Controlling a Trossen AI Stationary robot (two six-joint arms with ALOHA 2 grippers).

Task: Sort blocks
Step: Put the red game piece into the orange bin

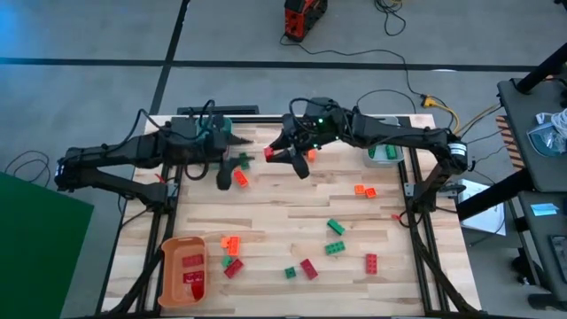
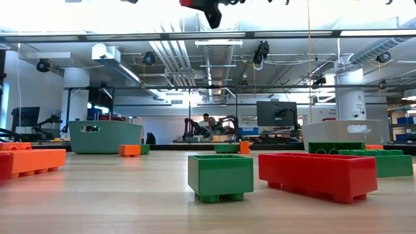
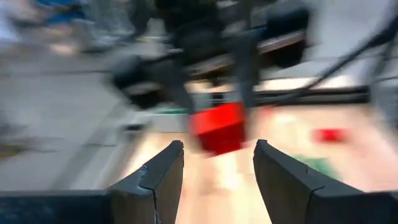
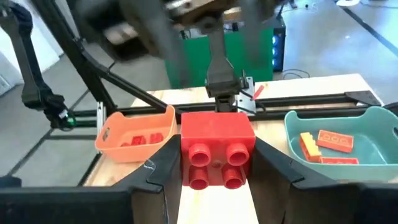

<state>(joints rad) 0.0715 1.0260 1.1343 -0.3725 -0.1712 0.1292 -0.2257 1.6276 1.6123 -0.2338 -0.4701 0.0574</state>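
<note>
Right wrist view: right gripper [image 4: 214, 163] pinches a glossy red studded brick [image 4: 216, 150]; left gripper [image 3: 217, 165] jaws spread, empty.

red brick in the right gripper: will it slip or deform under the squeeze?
Probably rigid: the red brick keeps crisp square edges between the right gripper fingers. Slip seems possible, since its sides look smooth and glossy. Likely light, being small and showing hollow-looking round tubes.

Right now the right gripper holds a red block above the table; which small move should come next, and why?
Probably carry it toward the orange bin. The right gripper is shut on the red block, raised over the table, and that bin already holds red blocks. The left gripper hangs open nearby, so steer past it.
</note>
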